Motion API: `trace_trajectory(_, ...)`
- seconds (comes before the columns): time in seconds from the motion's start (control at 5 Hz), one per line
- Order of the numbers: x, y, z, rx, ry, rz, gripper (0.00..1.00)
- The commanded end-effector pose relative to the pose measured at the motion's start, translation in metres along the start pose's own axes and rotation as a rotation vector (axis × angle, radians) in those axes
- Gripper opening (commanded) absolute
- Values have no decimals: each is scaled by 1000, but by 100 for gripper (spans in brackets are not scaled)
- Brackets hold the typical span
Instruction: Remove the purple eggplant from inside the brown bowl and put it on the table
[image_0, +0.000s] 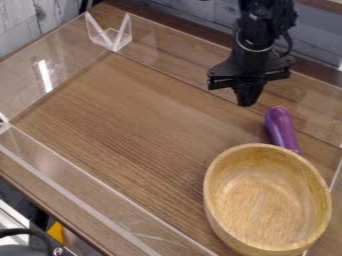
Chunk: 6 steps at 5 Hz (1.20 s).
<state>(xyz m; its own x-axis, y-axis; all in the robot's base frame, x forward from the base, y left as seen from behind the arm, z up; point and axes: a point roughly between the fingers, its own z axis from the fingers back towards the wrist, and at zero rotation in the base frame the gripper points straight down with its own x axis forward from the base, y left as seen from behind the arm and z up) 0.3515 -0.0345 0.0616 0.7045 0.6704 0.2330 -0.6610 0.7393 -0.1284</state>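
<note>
The purple eggplant lies on the table, just beyond the far rim of the brown bowl, outside it. The light wooden bowl sits at the near right and holds nothing. My black gripper hangs pointing down over the table, a little left of and beyond the eggplant, apart from it. Its fingers are shut with nothing between them.
Low clear acrylic walls border the tabletop on the left, front and back. A clear acrylic stand sits at the far left corner. Open wood surface stretches left of the bowl and the gripper.
</note>
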Motion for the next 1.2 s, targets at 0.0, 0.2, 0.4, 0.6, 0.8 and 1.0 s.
trace_trajectory(0.0, 16, -7, 11, -41, -45, 21, 0)
trace_trajectory(0.2, 20, -8, 7, -41, -48, 27, 0)
trace_trajectory(0.4, 23, -9, 3, -40, -51, 33, 0)
trace_trajectory(0.6, 26, -9, 0, -40, -54, 38, 0)
trace_trajectory(0.8, 27, -8, -3, -39, -57, 42, 0)
trace_trajectory(1.0, 27, -6, -5, -37, -60, 46, 0)
